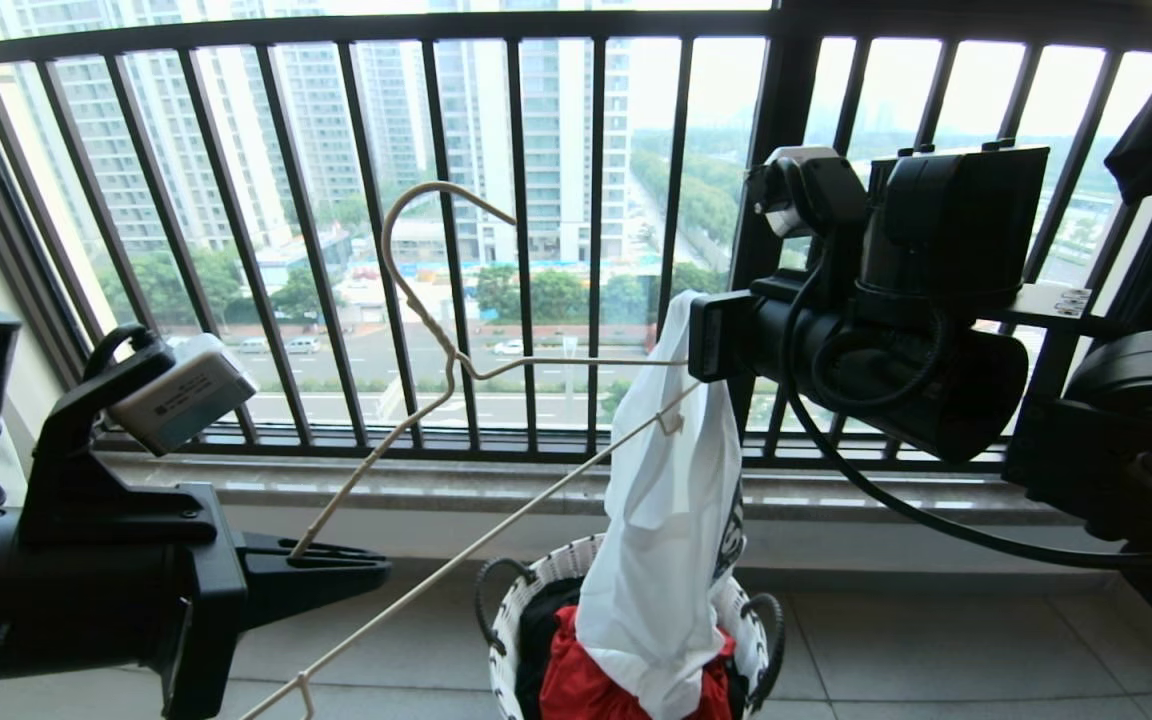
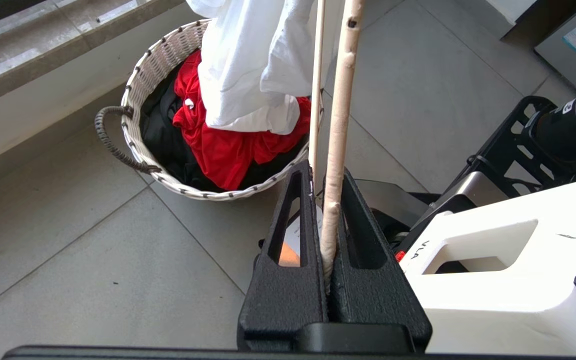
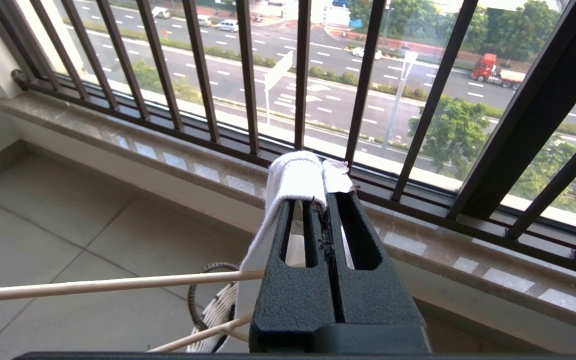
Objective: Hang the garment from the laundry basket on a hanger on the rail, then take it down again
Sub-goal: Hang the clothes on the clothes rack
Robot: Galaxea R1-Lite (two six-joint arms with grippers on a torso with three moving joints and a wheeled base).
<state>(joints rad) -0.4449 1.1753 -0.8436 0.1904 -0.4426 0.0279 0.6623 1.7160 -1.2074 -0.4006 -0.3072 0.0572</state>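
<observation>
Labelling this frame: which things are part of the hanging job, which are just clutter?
In play:
- T-shirt, held by right gripper
- hanger, held by left gripper
- laundry basket

Clutter:
- red cloth
- window railing

Garment (image 1: 661, 500) folds hide most of its chest print, its hem conceals part of the red cloth (image 1: 586, 680), and the laundry basket (image 1: 511, 620) base is cropped.

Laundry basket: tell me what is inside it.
The laundry basket holds a red cloth, dark clothing and the hanging T-shirt's lower end. Anything beneath is covered.
</observation>
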